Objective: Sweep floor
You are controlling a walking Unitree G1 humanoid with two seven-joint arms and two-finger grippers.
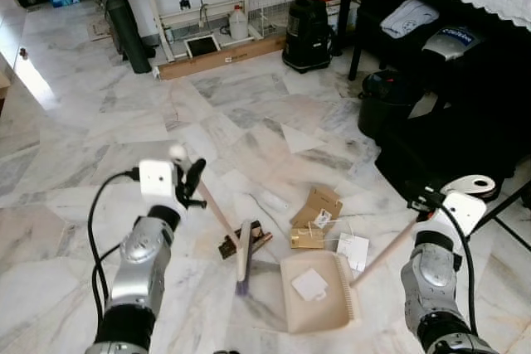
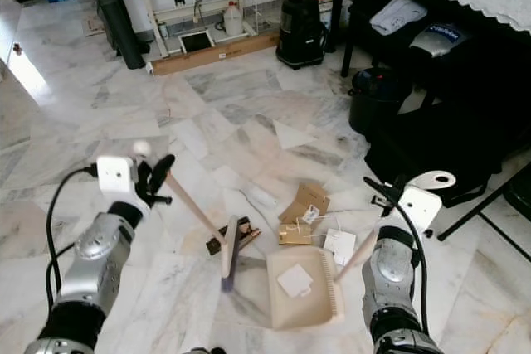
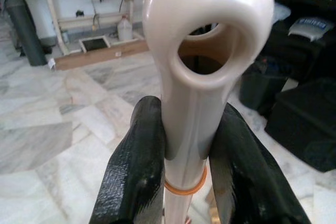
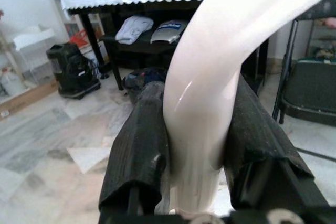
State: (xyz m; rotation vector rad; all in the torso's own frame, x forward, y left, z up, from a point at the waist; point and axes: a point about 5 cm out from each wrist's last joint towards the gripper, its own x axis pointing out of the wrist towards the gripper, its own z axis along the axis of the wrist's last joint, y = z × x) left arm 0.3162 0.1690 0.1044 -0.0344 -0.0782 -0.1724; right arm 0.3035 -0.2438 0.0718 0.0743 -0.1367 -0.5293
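— Marble floor [image 1: 83, 122] below us; where's the broom [image 1: 228, 225]?
— Left gripper [image 1: 192, 180] clamps its handle, head slanting down beside the dustpan [image 1: 319, 292].
— And inside that?
— One paper square [image 1: 309, 284]; right gripper [image 1: 423, 198] clasps its handle.

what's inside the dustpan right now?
One white paper square lies flat in the dustpan. The other scraps, brown cardboard and a white tag, sit on the floor beyond its far edge. Nothing visibly hidden under the square, though that spot is covered.
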